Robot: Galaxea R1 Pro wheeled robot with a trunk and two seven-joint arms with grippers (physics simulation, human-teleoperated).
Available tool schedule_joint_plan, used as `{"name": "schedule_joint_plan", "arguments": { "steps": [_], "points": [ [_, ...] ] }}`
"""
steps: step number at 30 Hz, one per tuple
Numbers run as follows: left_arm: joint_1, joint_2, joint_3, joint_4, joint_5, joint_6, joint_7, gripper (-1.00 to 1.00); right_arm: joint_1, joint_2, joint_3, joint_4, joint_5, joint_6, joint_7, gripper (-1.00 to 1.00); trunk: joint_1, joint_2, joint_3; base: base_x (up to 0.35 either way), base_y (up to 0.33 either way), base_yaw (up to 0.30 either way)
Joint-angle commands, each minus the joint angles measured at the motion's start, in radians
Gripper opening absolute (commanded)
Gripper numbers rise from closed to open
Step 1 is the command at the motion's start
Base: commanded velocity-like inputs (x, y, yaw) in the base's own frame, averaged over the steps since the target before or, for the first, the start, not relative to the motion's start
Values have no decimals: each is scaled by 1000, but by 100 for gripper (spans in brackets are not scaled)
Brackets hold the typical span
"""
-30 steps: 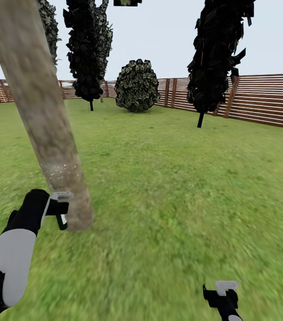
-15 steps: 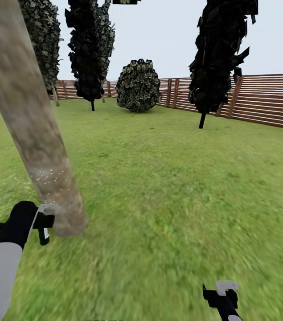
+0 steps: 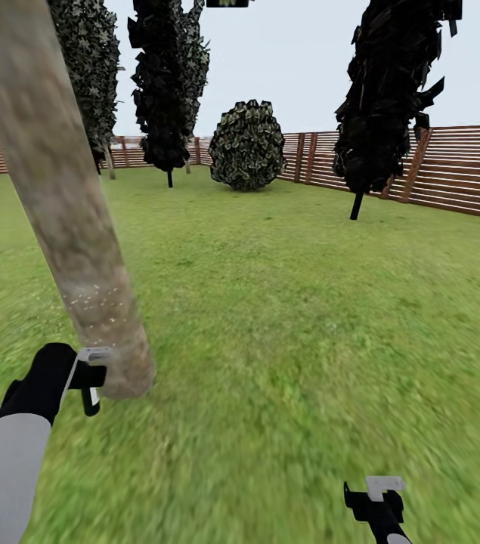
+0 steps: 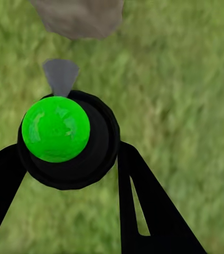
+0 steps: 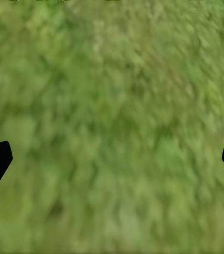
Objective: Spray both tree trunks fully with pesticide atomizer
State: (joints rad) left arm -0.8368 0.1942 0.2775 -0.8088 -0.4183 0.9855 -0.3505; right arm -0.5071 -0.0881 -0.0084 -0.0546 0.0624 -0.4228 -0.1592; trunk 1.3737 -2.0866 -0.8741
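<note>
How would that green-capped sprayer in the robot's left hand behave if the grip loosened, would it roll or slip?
The sprayer looks round and glossy, so it could probably slip between the left hand's narrow fingers. Its rounded body would likely roll on the grass if dropped. It seems rigid, not floppy, and probably light for its size, since two slim fingers carry it.

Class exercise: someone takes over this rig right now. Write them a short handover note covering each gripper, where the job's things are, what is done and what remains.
Left gripper: shut on the pesticide atomizer, nozzle facing the near tree trunk close to its base.
Right gripper: open, over the lawn.
Done: atomizer picked up; pale speckles show low on this trunk.
Left: cover the rest of this trunk, then spray the second tree's trunk.
</note>
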Motion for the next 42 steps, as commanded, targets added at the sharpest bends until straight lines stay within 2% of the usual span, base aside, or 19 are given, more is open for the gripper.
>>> {"name": "schedule_joint_plan", "arguments": {
  "steps": [1, 8, 13, 15, 20, 21, 25, 27, 29, 32, 36, 42],
  "points": [
    [-1, -1, 3, -1, -9, 3, -3, -100, -1, 0, -1, 1, 7, -2, -5, 100, 0, 0, -1, 209, -76, 0],
    [0, 1, 6, 0, -9, 3, 11, -100, -1, 1, -1, 1, 7, -2, -5, 100, 0, 0, -1, 239, -155, 0],
    [3, 11, 9, 3, -11, 2, 13, -100, -1, 1, 0, 1, 7, -2, -5, 100, 0, 0, -1, 18, -268, 1],
    [39, 12, 9, 10, -9, -3, 13, -100, -1, 2, 0, 1, 7, -2, -5, 100, 0, 0, -1, 1, -273, 171],
    [54, 7, 13, 18, -4, -11, 13, -100, -1, 4, 0, 1, 7, -2, -5, 100, 0, 0, -1, 101, -260, 262],
    [58, 7, 19, 20, -4, -18, 13, -100, -1, 4, 0, 1, 7, -2, -5, 100, 0, 0, -1, 204, -218, 205],
    [72, 7, 98, 70, -3, -115, 14, -100, -1, 2, 0, 1, 7, -2, -5, 100, 0, 0, -1, 237, -191, 45],
    [73, 6, 119, 100, -4, -150, 14, -100, -1, 1, -1, 1, 7, -2, -5, 100, 0, 0, -1, 267, -171, 6],
    [75, 5, 129, 151, -5, -203, 15, -100, -1, 1, 0, 1, 7, -2, -5, 100, 0, 0, -1, 277, -167, 2],
    [83, 6, 138, 176, -4, -252, 32, -100, -1, 1, 0, 1, 7, -2, -5, 100, 0, 0, -1, 279, -167, 0],
    [98, 6, 144, 181, -1, -265, 104, -100, -1, 2, 0, 1, 7, -2, -5, 100, 0, 0, -1, 280, -168, 0],
    [101, 4, 142, 181, -8, -267, 116, -100, -1, 3, 1, 1, 7, -2, -5, 100, 0, 0, -1, 159, -223, 214]
  ]
}}
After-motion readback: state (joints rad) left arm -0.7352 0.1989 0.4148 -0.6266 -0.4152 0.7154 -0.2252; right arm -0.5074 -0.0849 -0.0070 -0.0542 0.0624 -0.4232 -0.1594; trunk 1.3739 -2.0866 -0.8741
